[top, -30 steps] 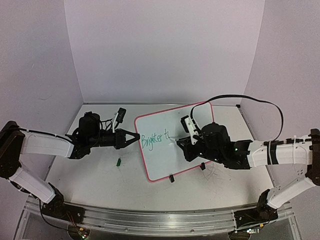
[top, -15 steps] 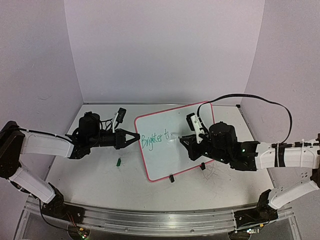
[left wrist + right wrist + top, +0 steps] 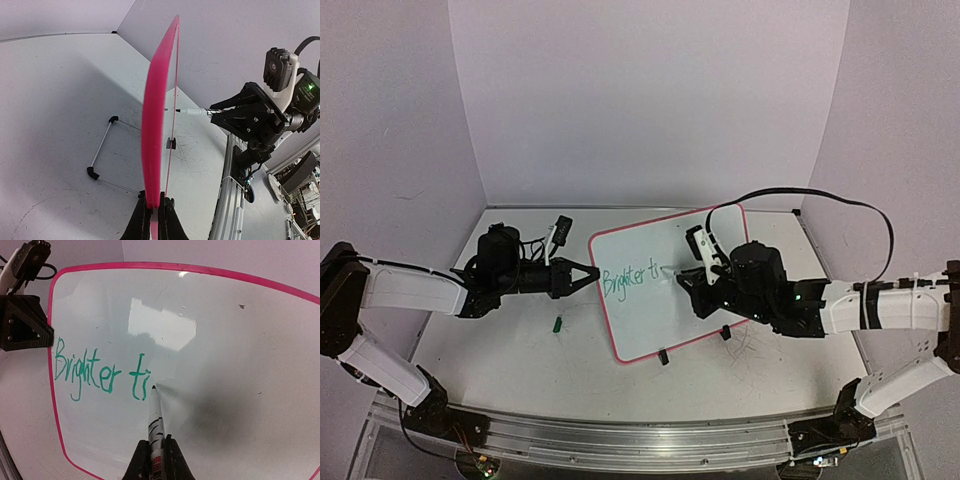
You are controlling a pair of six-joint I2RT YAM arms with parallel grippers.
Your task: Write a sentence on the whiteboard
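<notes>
pink-framed whiteboard, edge-on from the left wrist, pinched by left gripper; right wrist reads green sentence "brighter ti", right gripper clamping marker.

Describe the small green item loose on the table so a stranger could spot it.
Start at the pink-framed whiteboard mid-table. Off its left edge, just below the left fingers clamping that frame in the top view, lies a short dark green piece. Unlike the board's black feet, it touches nothing.
</notes>
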